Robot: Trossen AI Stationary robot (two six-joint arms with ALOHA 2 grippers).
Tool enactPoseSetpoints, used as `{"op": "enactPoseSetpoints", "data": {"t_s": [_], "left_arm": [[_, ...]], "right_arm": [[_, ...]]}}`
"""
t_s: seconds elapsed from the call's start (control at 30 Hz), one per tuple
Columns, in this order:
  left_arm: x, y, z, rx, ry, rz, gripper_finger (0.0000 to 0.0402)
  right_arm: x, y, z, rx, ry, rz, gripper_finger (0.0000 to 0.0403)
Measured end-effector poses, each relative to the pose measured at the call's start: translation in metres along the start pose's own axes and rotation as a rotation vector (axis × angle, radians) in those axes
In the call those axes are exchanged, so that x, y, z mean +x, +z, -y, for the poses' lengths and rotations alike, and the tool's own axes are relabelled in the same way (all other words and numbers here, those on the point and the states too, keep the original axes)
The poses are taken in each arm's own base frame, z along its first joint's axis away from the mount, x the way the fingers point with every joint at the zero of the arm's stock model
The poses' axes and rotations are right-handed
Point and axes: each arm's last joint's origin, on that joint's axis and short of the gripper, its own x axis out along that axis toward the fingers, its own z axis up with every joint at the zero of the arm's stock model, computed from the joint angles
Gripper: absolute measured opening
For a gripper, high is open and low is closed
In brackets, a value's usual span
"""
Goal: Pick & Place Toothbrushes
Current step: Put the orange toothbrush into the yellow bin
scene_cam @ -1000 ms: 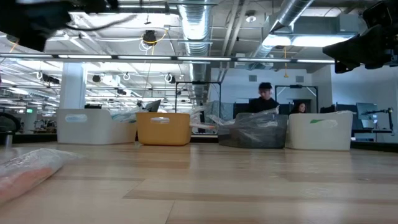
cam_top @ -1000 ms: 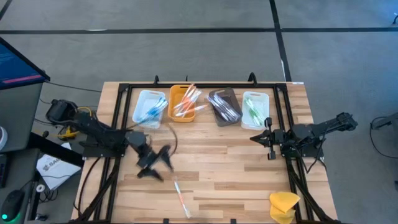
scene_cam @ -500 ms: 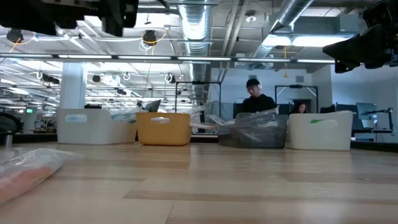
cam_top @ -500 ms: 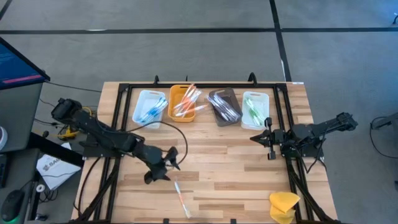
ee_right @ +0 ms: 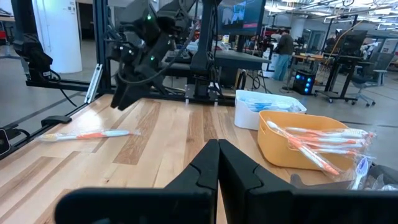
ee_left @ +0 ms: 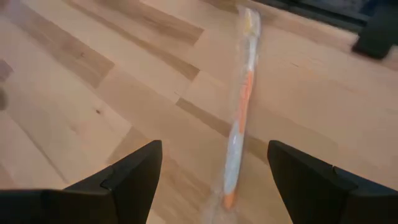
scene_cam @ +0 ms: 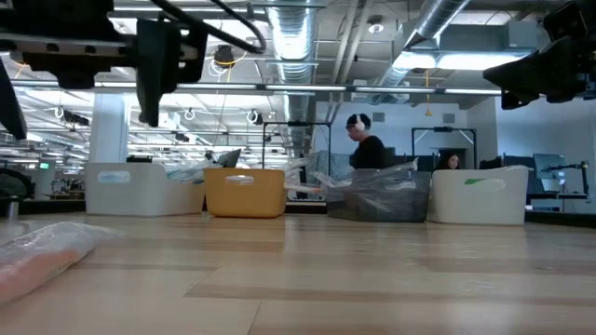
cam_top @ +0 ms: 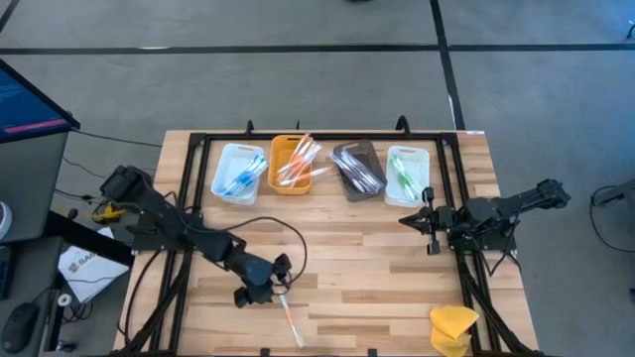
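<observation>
A single wrapped toothbrush [cam_top: 290,315] with an orange-and-white handle lies loose on the bench [cam_top: 357,258], well apart from the four trays at the far edge, where the other toothbrushes [cam_top: 300,162] already sit sorted by colour: blue in the white tray [cam_top: 236,173], orange in the orange tray [cam_top: 288,184], dark ones in the grey tray [cam_top: 357,169], green in the last white tray [cam_top: 406,175]. Over the last second the left gripper [cam_top: 266,283] has swung away from those trays and come down just beside the far end of the loose toothbrush, its jaws spread wide and empty, the handle lying between and ahead of them in the left wrist view [ee_left: 239,118]. That suggests the pick is about to start, with the orange tray the likely destination. The right gripper [cam_top: 429,222] waits beside the green tray, jaws pressed together and holding nothing. A yellow sponge [cam_top: 452,326] rests at the bench's near corner. No brand, label or writing is legible on the bench.
</observation>
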Motion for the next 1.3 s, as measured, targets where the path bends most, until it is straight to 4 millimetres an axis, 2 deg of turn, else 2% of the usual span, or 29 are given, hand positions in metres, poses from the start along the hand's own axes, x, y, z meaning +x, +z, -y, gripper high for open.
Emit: {"op": "enactPoseSetpoints", "data": {"t_s": [0.23,0.67,0.87,1.0,1.3], "left_arm": [[0.016,-0.002,0.003,-0.081,-0.023,0.009,0.0285],[0.017,0.007,0.014,-0.112,-0.029,0.042,0.0285],[0.017,0.006,0.012,-0.131,-0.017,0.037,0.0285],[0.017,0.004,0.008,-0.238,-0.009,0.033,0.0285],[0.016,0.004,0.003,-0.27,-0.015,0.064,0.0285]], "right_arm": [[0.0,0.0,0.0,0.0,0.0,0.001,0.0],[0.0,0.0,0.0,0.001,0.0,0.001,0.0],[0.0,0.0,0.0,0.001,0.0,0.001,0.0],[0.0,0.0,0.0,0.0,0.0,0.002,0.0],[0.0,0.0,0.0,0.001,0.0,0.002,0.0]]}}
